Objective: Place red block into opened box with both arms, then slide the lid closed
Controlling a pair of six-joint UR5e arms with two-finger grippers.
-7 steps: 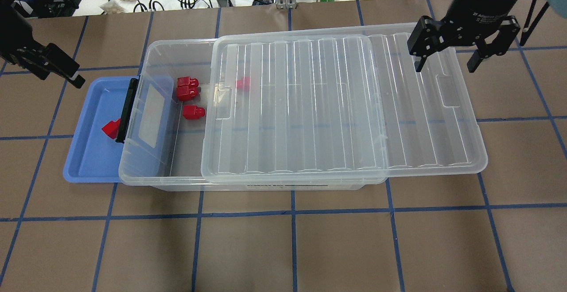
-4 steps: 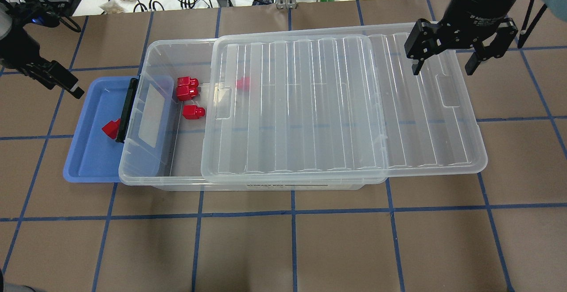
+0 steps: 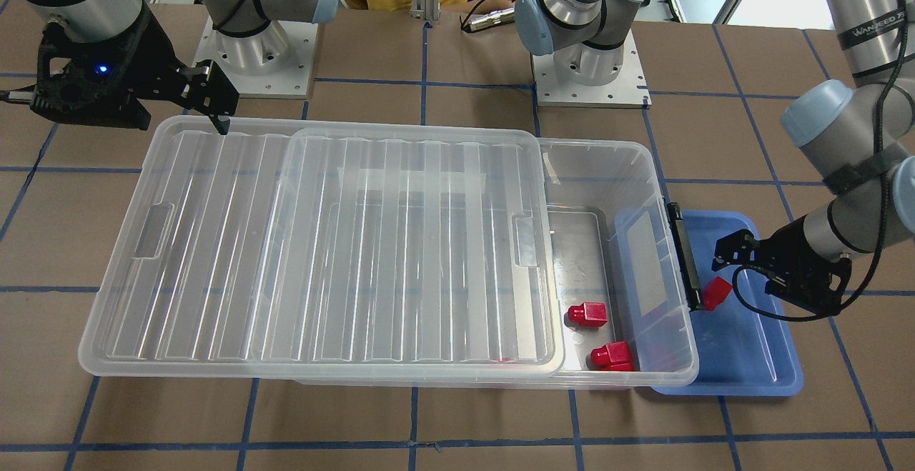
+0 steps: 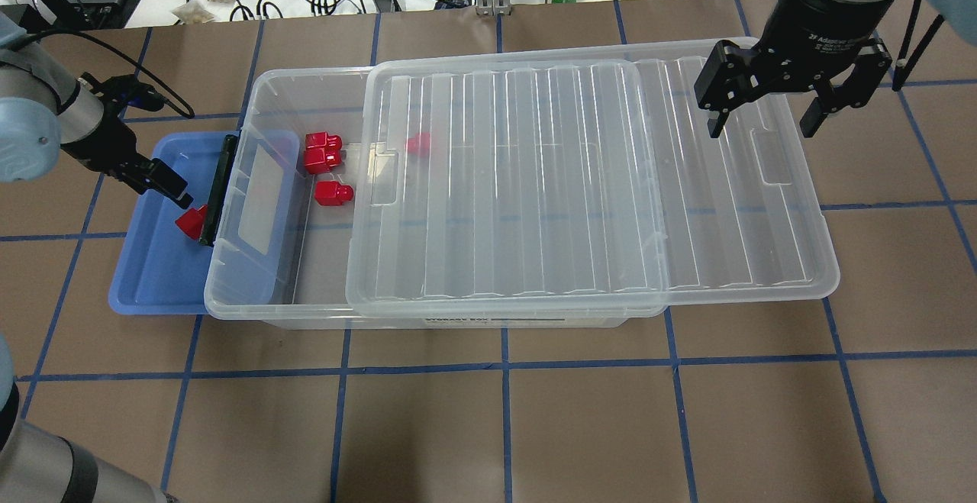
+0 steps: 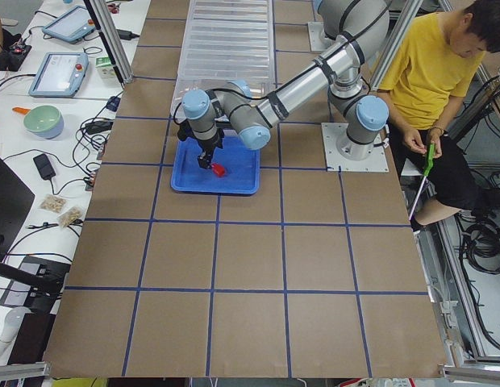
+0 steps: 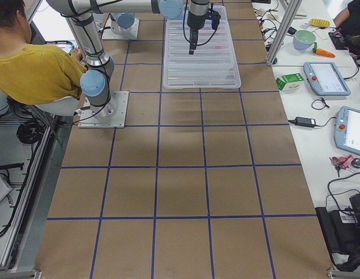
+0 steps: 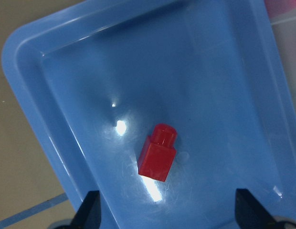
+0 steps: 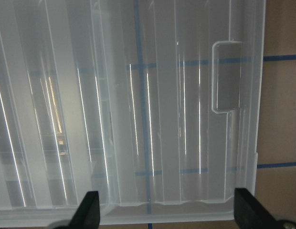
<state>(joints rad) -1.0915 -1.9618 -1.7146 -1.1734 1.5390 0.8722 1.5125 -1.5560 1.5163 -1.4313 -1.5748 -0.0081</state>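
calling for a straight drop of the open left gripper (image 7: 168,212) onto the block (image 7: 157,153) in the tray (image 7: 40,100) beside the box (image 4: 263,85), pinching flat sides, right gripper (image 4: 762,125) open over the lid (image 4: 534,182).

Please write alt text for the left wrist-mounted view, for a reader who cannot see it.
A small bright red plastic block lies in a shallow blue plastic tray. The black fingertips of the left gripper show at the bottom edge, wide apart.

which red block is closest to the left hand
The red block in the blue tray, under the left hand; the others lie inside the box.
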